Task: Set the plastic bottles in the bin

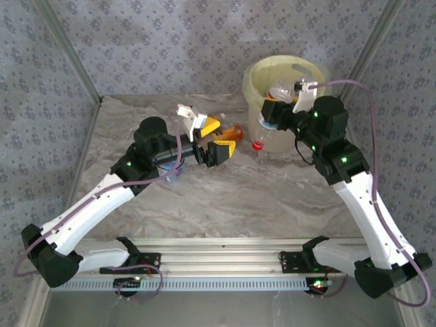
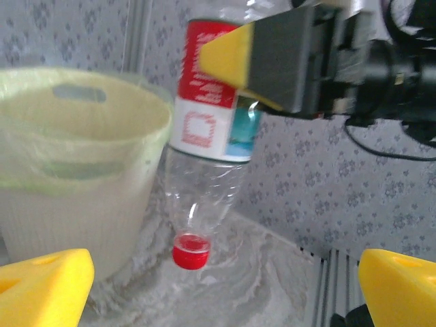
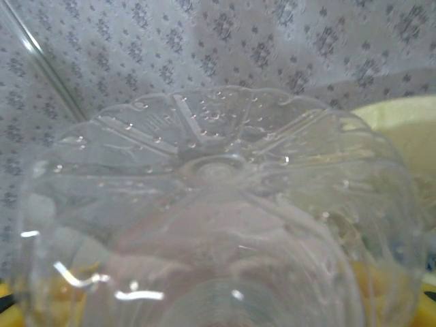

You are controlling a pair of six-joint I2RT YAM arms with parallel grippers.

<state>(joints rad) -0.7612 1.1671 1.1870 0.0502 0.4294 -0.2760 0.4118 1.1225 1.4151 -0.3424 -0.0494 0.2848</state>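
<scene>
Yellow bin point(image 1: 253, 78) holds bottles point(image 1: 281, 92); right gripper point(image 1: 271, 117) grips clear bottle point(image 2: 208, 174).

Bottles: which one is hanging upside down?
The clear red-capped bottle, gripped cap-down by the right end effector beside the bin. The orange bottle rests on the table; other bottles sit in the bin.

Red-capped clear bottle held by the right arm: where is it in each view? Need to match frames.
Top external: the red-capped clear bottle is right of centre, hanging cap-down from the right end effector at the near side of the bin.
Left wrist: centre, cap-down, red-and-white label above, right of the bin.
Right wrist: centre, its ridged clear base close up.
Shared landmark: the pale yellow bin, at the right edge here.
</scene>
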